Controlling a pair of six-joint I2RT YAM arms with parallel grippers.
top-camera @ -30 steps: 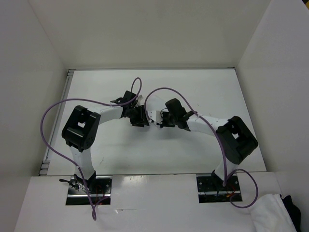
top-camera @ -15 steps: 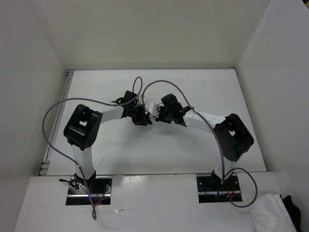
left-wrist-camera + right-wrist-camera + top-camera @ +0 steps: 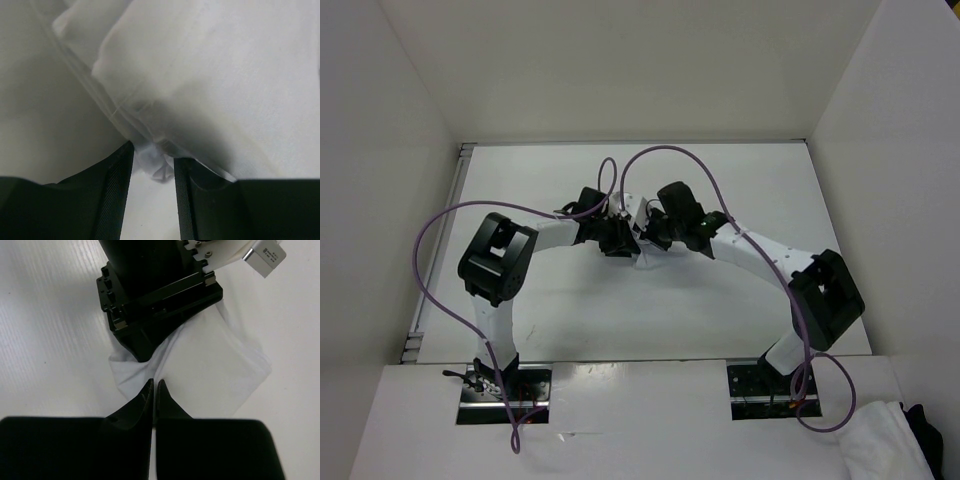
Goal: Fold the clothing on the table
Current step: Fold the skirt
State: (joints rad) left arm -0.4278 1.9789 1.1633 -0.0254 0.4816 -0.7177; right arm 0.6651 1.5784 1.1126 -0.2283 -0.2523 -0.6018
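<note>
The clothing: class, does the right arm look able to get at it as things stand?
Probably yes. The right gripper is shut, tips on the edge of the clothing, seemingly pinching it. The left gripper sits close but leaves that edge free.

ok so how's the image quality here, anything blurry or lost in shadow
Left wrist view: too close, the clothing looks soft and featureless, with heavy shadow under its fold above the left gripper. Right wrist view: sharper, but white fabric on the white table has little contrast. Top external view: evenly lit, clothing mostly hidden beneath the arms.
</note>
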